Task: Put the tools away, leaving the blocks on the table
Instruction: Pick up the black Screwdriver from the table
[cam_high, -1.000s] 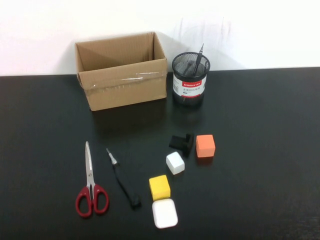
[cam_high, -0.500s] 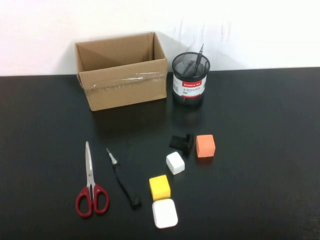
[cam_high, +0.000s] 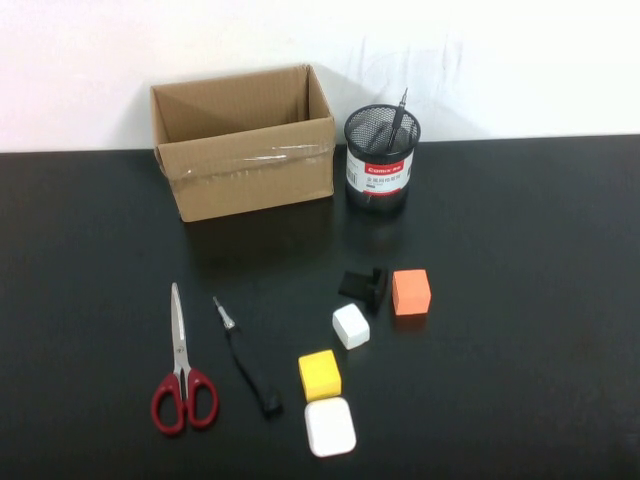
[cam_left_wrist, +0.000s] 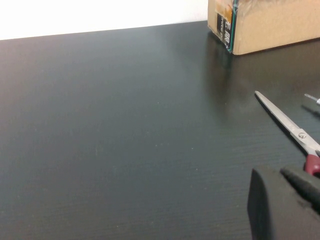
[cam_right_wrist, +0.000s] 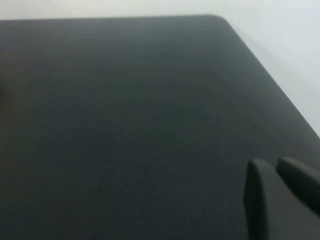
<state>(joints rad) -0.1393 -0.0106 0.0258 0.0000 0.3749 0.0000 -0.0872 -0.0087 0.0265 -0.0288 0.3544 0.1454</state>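
1. Matte black tabletop (cam_high: 520, 250) runs up to a white wall; it carries all items.
2. Left pincer (cam_left_wrist: 292, 200): outside the high view. The left wrist view shows only a dark part of it at the frame edge, above the tabletop near the scissors. It is pressed together. It holds nothing visible.
3. Right pincer (cam_right_wrist: 282, 200): outside the high view. The right wrist view shows a dark part of it over bare tabletop near a corner. It is pressed together. It holds nothing visible.
4. Red-handled scissors (cam_high: 181, 372) lie flat at front left, blades closed, tips toward the cardboard box (cam_high: 243, 145).
5. Long thin driver (cam_high: 246, 358) lies just right of the scissors, apart from them.
6. Small black clip-like block (cam_high: 364, 285) lies touching the orange cube (cam_high: 411, 292).
7. Small white cube (cam_high: 350, 326), yellow cube (cam_high: 319, 375) and flat white square (cam_high: 329, 427) sit in a loose line toward the front.
8. Mesh pen cup (cam_high: 381, 158) stands right of the box, a thin tool upright inside.
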